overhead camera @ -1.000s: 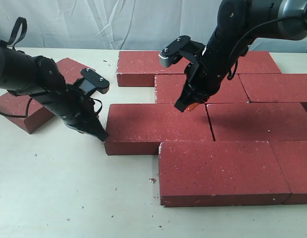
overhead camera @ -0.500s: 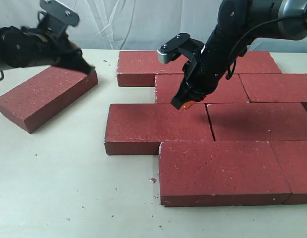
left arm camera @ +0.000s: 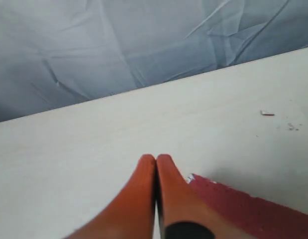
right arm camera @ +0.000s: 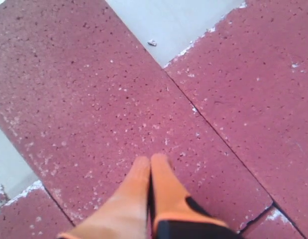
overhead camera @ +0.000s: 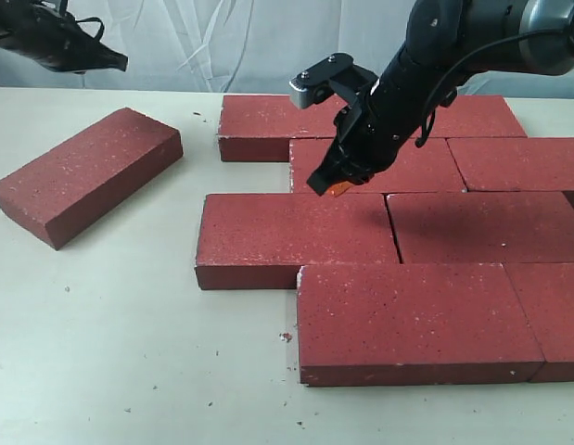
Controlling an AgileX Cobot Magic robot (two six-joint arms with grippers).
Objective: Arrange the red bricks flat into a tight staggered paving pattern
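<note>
Tabletop (overhead camera: 129, 352): pale cream, matte, smooth, fills most of the exterior view. Small dark and reddish crumbs (overhead camera: 286, 337) lie scattered over its near part, with a few finer specks toward the far edge.

Behind the far edge hangs a grey-blue sheet (overhead camera: 222, 42) as a backdrop, creased and wrinkled, hiding any wall behind it. In the left wrist view it meets the tabletop along a straight line.

Light even and diffuse; shadows soft-edged and short.

In front of me the pale cream flat tabletop (overhead camera: 129, 352) carries the dark-red rectangular paving bricks (overhead camera: 416, 320), lying flat in staggered rows on its right part, close together. A single dark-red brick (overhead camera: 87, 176) lies askew at the left, well apart from them. Small crumbs (overhead camera: 286, 337) lie on the bare surface near the front row.
</note>
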